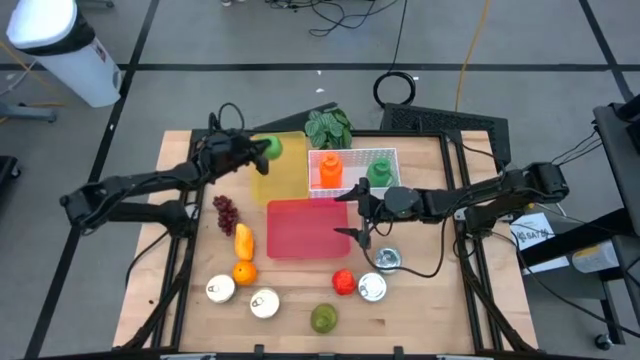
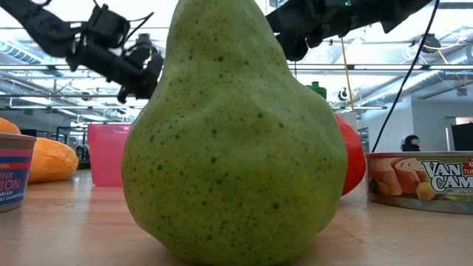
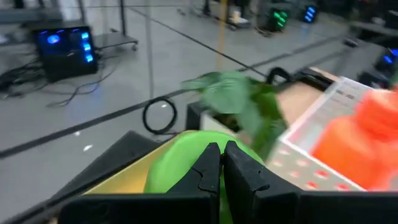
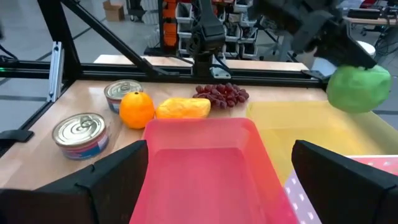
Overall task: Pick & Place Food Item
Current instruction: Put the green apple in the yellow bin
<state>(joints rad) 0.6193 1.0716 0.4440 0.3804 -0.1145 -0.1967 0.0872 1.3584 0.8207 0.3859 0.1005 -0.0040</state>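
The table (image 1: 180,300) is a pale wooden top carrying two arms and a spread of play food. At its middle sits a red bin (image 1: 305,228), and touching its far side is a yellow bin (image 1: 285,172), with a white basket (image 1: 392,158) just beside that, holding an orange bottle (image 1: 332,170) and a green bottle (image 1: 379,171). A leafy green (image 1: 329,127) lies at the far edge behind the basket. The left gripper (image 1: 262,152) hangs over the yellow bin with its fingers together, pinching a green apple (image 1: 272,148) at the tip, so the apple is in the air above that bin, clear of its floor in the right wrist view. The right gripper (image 1: 358,212) is over the red bin's right edge, fingers wide apart with nothing between them. Near the front edge a pear (image 1: 323,318) stands upright, with a red pepper (image 1: 343,283) just behind it. Left of the red bin lie grapes (image 1: 226,212), then a mango (image 1: 243,241) and an orange (image 1: 244,271), the mango and orange nearly touching. Four cans stand along the front: two at the left (image 1: 220,290) (image 1: 264,303) and two at the right (image 1: 372,288) (image 1: 387,260).
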